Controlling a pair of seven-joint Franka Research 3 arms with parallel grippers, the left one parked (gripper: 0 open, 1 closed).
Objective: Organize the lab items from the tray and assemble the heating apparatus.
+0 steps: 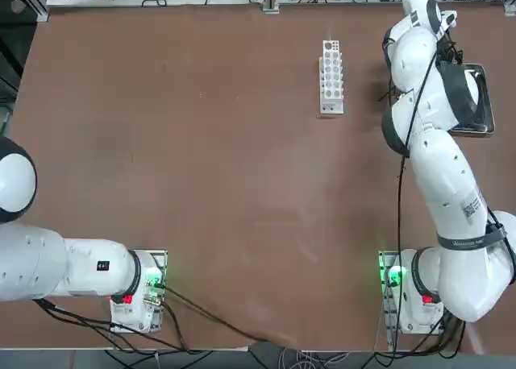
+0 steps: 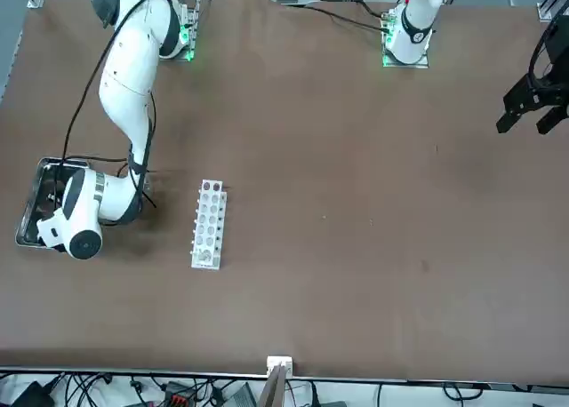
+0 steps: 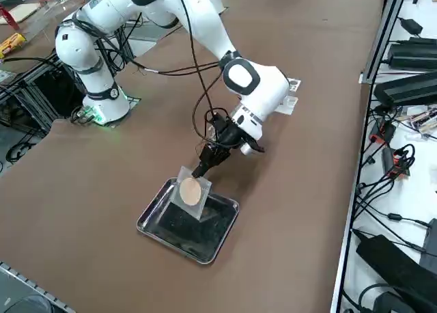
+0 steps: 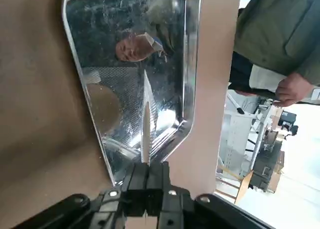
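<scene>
Pinching the square mesh (image 3: 190, 191) by its edge, our right gripper (image 3: 204, 168) holds it just above the tray (image 3: 151, 214) at the table's far right. We judge the task barely begun: no stand or burner shows, and the white rack (image 1: 331, 76) to the left is untouched.

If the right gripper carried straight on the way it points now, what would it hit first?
Probably the tray floor: the right gripper, shut on the edge of the mesh, points down over it, so the hanging mesh would touch first.
</scene>
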